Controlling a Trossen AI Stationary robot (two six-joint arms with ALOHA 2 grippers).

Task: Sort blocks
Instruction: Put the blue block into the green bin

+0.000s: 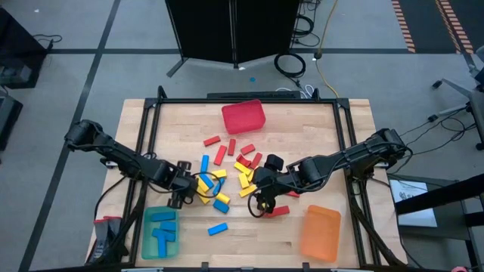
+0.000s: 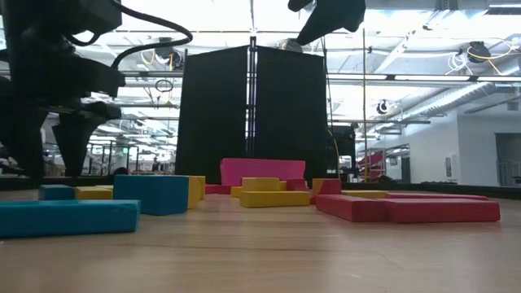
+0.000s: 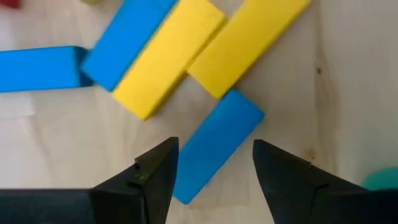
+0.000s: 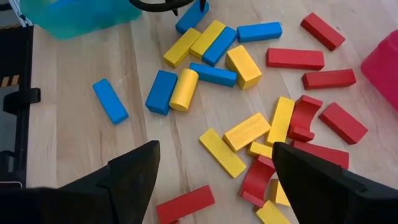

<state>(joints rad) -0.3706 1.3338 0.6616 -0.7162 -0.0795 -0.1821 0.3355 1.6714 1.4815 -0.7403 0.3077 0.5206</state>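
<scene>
Red, yellow and blue blocks (image 1: 231, 170) lie flat and scattered on the middle of the wooden table (image 1: 333, 136). My left gripper (image 1: 184, 195) points down, open, at the left edge of the pile. In the left wrist view its fingers (image 3: 155, 168) stand on either side of one blue block (image 3: 231, 121), which lies flat beside two yellow blocks (image 3: 171, 56). My right gripper (image 1: 261, 198) hangs open, high above the pile's right side, over yellow and red blocks (image 4: 249, 130).
A teal bin (image 1: 160, 232) holding blue blocks stands at the near left. An orange bin (image 1: 321, 233) is at the near right, and a red bin (image 1: 243, 115) at the far middle. One blue block (image 1: 218, 228) lies alone near the front edge.
</scene>
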